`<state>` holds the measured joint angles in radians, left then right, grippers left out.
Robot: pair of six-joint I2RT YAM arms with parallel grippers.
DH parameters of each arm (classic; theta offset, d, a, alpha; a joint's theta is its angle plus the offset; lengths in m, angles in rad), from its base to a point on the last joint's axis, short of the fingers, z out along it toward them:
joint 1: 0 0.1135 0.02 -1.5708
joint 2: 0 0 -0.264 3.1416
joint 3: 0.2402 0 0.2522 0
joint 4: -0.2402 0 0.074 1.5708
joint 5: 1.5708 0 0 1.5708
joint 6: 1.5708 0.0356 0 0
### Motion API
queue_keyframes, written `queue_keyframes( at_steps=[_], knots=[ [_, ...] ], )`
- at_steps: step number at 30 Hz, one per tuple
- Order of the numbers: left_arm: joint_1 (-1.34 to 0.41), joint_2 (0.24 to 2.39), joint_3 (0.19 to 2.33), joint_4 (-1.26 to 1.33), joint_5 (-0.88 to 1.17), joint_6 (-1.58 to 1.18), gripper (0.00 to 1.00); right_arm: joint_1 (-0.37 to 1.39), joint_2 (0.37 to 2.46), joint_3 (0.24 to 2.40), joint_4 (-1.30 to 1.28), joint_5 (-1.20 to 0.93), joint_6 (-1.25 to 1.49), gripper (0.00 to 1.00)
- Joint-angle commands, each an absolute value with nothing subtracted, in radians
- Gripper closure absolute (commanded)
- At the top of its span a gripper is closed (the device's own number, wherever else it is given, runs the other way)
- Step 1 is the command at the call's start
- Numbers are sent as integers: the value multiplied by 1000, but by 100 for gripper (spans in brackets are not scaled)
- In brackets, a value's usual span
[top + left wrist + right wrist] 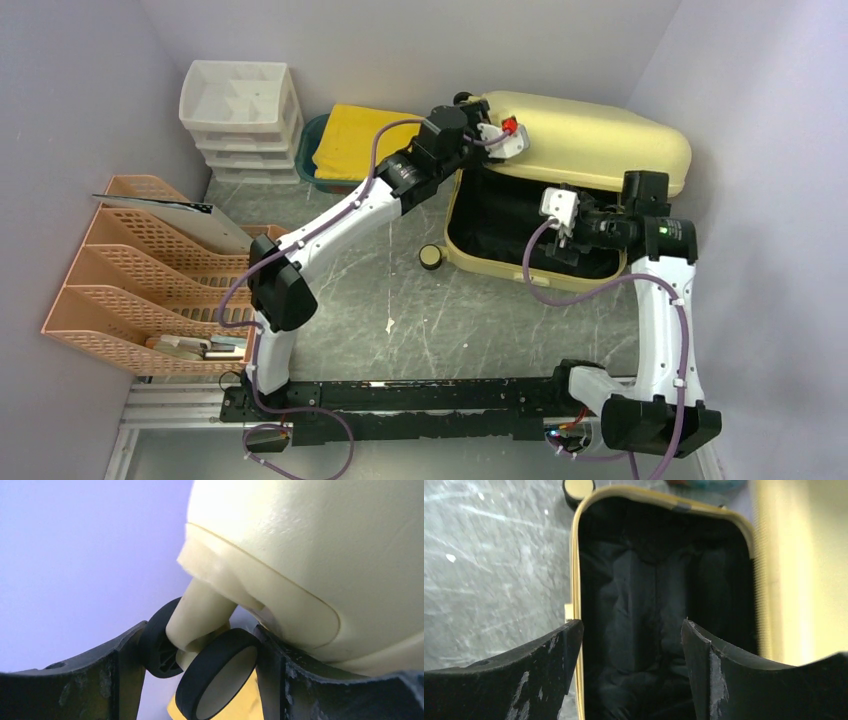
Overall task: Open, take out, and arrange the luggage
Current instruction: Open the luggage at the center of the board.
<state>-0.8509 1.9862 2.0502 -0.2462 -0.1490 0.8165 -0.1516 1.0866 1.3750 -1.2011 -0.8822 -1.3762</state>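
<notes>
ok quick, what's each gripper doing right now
left gripper: closed on the luggage, jaws clamping its corner wheels
right gripper: open, holding nothing, above the black lining

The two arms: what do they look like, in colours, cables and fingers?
The left arm and the right arm have white shells and black joints. A purple cable runs along each. The wrist cameras are white. The fingers are black, scuffed grey.
</notes>
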Motion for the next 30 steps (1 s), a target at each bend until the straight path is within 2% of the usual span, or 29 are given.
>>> queue_keyframes(
  at_steps=[1, 4, 9, 16, 17, 18, 21, 22, 30],
  knots=[
    [-831, 1991, 2135, 85, -247, 867, 95, -110, 1026, 1226, -935, -697, -1311, 24],
    [-819, 2004, 2139, 123, -259, 876, 95, -86, 1022, 1158, -688, -582, -1191, 25],
    [-808, 2027, 2130, 162, -274, 897, 95, -54, 1121, 1185, -338, -434, -949, 29],
    [-787, 2029, 2110, 188, -296, 888, 93, -7, 1279, 1322, -213, -317, -818, 30],
    [-782, 2027, 2106, 192, -301, 881, 86, -6, 1298, 1333, -203, -302, -818, 30],
    [-778, 2025, 2100, 199, -311, 876, 75, 16, 1308, 1335, -175, -281, -808, 30],
    [-773, 2009, 2068, 234, -365, 868, 17, 36, 1347, 1369, -106, -244, -765, 30],
    [-767, 1998, 2052, 239, -372, 864, 5, 38, 1370, 1400, -100, -240, -749, 30],
    [-707, 1903, 1925, 137, -362, 757, 4, 102, 1577, 1647, -90, -127, -668, 30]
  ],
)
